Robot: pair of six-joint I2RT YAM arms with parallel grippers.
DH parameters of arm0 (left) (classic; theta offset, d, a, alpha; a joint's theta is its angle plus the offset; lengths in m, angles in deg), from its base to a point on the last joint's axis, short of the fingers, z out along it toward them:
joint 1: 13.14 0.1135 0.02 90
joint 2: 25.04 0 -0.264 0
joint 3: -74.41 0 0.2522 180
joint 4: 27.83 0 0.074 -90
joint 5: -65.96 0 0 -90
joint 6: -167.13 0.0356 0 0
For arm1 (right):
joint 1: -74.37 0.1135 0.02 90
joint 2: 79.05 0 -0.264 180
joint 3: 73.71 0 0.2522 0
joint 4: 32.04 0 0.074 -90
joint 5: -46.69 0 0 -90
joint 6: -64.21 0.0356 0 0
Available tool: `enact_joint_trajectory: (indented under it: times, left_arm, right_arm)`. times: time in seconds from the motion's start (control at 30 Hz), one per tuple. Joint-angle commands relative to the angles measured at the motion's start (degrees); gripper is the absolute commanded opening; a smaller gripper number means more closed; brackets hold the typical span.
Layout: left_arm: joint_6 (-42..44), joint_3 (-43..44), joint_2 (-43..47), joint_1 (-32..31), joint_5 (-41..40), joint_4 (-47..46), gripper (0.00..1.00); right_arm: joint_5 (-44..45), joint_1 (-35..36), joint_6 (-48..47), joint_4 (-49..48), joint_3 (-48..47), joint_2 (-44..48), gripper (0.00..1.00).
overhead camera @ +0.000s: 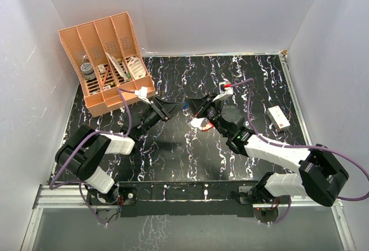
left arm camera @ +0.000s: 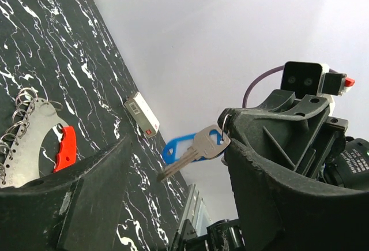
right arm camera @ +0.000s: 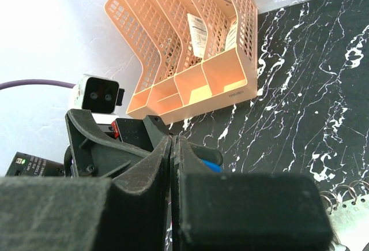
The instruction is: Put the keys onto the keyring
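Looks like a mid-air handover.
Your right gripper (right arm camera: 173,153) pinches the key (left arm camera: 199,150), dangling it between the left gripper's (overhead camera: 174,108) spread jaws, likely for regrasping.

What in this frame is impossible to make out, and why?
- Right wrist: key mostly hidden behind right gripper's shut fingers.
- Left wrist: keyring cut off by the picture's left edge.
- Top: grip on the key too small to judge.
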Motion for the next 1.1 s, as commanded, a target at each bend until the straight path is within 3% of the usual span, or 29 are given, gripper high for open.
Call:
enact_joint_trajectory:
  times: [0.0, 0.93, 1.07]
  left_arm:
    - [-1.1, 2.3, 1.7, 0.4, -0.3, -18.6, 0.64]
    - [-3.4, 4.6, 1.6, 0.3, 3.5, -18.7, 0.57]
    - [-1.8, 3.3, 2.4, 0.3, 4.3, -18.6, 0.52]
  right_arm:
    - [0.0, -0.5, 0.7, -5.1, 0.6, -0.1, 0.0]
    - [-4.9, -4.1, 4.6, -10.2, -0.1, -3.7, 0.0]
    - [-5.4, -4.9, 4.4, -9.8, -0.7, -3.6, 0.0]
